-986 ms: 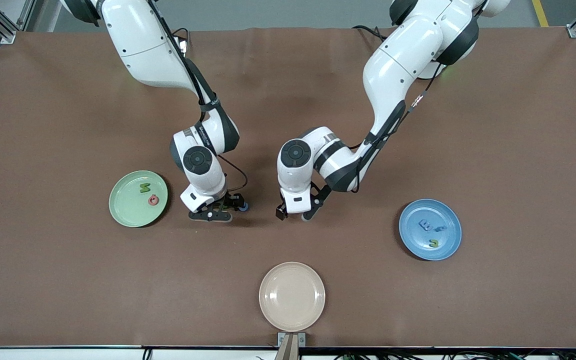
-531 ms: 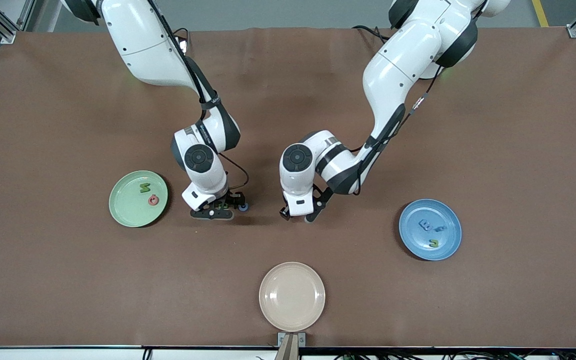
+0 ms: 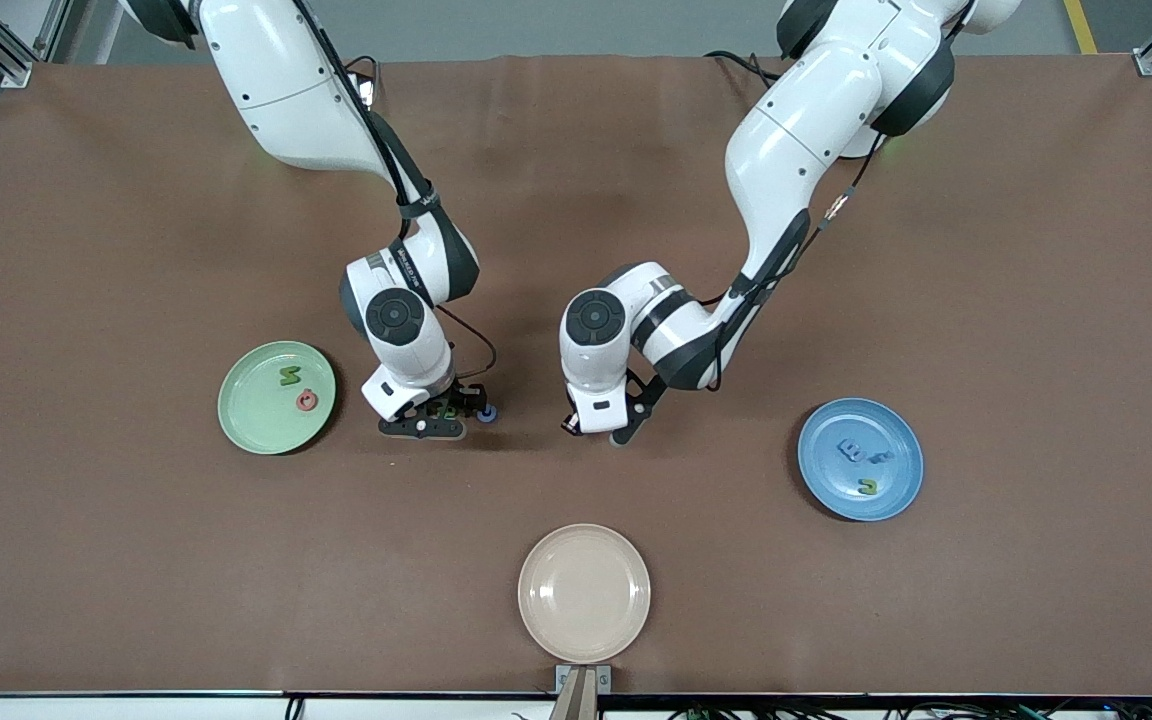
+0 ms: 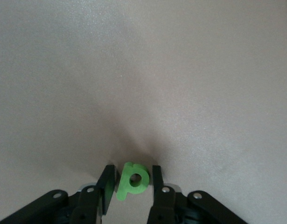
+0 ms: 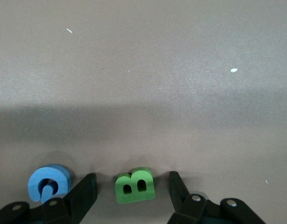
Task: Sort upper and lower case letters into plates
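My left gripper (image 3: 593,432) (image 4: 132,171) is down at the table's middle, open, its jaws close on either side of a green letter p (image 4: 132,179) with thin gaps showing. My right gripper (image 3: 433,420) (image 5: 131,181) stands open around a green letter B (image 5: 135,186) (image 3: 448,410) lying flat. A round blue letter (image 5: 49,183) (image 3: 486,411) lies just outside one right finger. The mint green plate (image 3: 236,405) holds a green letter (image 3: 289,376) and a pinkish-red one (image 3: 306,400). The blue plate (image 3: 816,455) holds two blue letters (image 3: 850,450) and a green one (image 3: 868,487).
A beige plate (image 3: 584,592) sits near the front edge of the brown table (image 3: 136,560), nearer to the front camera than both grippers. The two hands work close beside each other over the table's middle.
Both grippers' jaws have narrowed around their letters, the left one's much more. The left hand has settled a little lower onto the table.
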You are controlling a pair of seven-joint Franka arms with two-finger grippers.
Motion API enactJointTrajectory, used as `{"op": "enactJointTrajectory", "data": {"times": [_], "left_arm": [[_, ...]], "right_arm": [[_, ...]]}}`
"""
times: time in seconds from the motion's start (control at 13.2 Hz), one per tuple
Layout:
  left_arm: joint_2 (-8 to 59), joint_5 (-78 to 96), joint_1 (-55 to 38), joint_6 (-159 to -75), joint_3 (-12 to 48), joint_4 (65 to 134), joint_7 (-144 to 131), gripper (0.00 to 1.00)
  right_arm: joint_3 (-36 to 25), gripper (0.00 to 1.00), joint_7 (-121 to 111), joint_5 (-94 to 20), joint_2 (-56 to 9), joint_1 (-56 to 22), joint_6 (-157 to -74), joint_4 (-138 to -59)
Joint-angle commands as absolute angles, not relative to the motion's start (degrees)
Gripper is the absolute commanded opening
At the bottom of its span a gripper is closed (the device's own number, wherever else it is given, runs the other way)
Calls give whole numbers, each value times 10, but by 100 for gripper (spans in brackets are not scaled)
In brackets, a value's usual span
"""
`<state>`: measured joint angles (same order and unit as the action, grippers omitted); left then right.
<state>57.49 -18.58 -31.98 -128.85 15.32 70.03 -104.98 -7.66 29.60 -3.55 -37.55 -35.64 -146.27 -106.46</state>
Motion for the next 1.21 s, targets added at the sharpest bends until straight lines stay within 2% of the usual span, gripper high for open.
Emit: {"op": "enactJointTrajectory", "data": {"times": [0.0, 0.15, 0.3, 0.53, 0.61, 0.76, 0.91, 1.14], "left_arm": [[585, -177, -327, -1288, 145, 685, -1048, 17], [583, -179, -328, -1288, 143, 687, -1049, 2], [555, -180, -324, -1281, 142, 691, -1049, 0], [481, -188, -291, -1211, 142, 708, -1023, 0], [461, -188, -278, -1181, 147, 715, -1007, 0], [414, -187, -258, -1157, 148, 743, -958, 0], [349, -178, -222, -1157, 149, 812, -892, 0], [288, -178, -163, -1169, 160, 909, -815, 0]], "right_arm": [[-18, 69, 274, -49, -359, -290, -1464, -1085], [-11, 64, 273, -49, -359, -283, -1465, -1085], [-11, 53, 272, -49, -359, -283, -1463, -1085], [-12, 37, 271, -48, -357, -283, -1460, -1087], [-12, 28, 269, -48, -357, -283, -1460, -1087], [-13, 2, 269, -47, -354, -283, -1455, -1087], [-16, 0, 258, -42, -338, -274, -1435, -1085], [-17, 0, 151, -41, -287, -215, -1330, -1082]]}}
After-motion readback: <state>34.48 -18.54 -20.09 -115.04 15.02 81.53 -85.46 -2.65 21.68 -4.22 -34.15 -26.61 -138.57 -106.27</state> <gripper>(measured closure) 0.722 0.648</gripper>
